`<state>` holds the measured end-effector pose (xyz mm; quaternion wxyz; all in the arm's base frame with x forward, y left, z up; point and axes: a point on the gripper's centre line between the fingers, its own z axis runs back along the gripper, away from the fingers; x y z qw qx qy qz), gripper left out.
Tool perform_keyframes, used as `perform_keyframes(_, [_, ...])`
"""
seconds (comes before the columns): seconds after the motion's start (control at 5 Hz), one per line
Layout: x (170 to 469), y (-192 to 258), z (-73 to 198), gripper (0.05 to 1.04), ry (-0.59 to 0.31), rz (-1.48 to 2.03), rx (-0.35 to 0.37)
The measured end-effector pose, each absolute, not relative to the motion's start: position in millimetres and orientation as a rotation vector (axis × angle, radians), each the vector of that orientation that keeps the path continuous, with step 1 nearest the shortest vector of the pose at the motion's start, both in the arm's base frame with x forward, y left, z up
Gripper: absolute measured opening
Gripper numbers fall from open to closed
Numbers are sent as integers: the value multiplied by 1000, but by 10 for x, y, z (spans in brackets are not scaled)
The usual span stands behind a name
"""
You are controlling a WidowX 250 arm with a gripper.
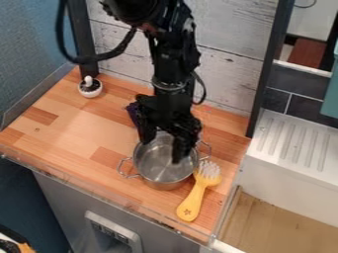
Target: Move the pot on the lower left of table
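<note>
The metal pot is set toward the front right of the wooden table, beside the yellow brush. Over it the gripper is poised, fingers spread. Grasping seems in hand; the rim should be pinched (brush left undisturbed) before the pot is carried lower left.

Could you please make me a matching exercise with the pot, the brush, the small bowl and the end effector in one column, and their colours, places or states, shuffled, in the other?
Column one
1. Pot
2. Brush
3. Small bowl
4. End effector

Column two
A. White, with dark contents
B. Black, with its fingers apart at the pot
C. Silvery metal, with a handle on each side
D. Yellow handle and pale bristles

Right pairs: 1-C, 2-D, 3-A, 4-B
</note>
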<state>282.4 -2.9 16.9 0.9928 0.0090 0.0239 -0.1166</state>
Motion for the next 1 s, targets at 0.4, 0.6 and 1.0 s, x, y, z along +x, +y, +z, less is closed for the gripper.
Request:
perform_keyframes(0.4, [2745, -179, -80, 1001, 56, -486, 20])
perform_keyframes(0.6, [2725, -190, -171, 1001, 30, -503, 18])
perform_keyframes(1.0, [2725, -103, -410, 952, 81, -488, -4])
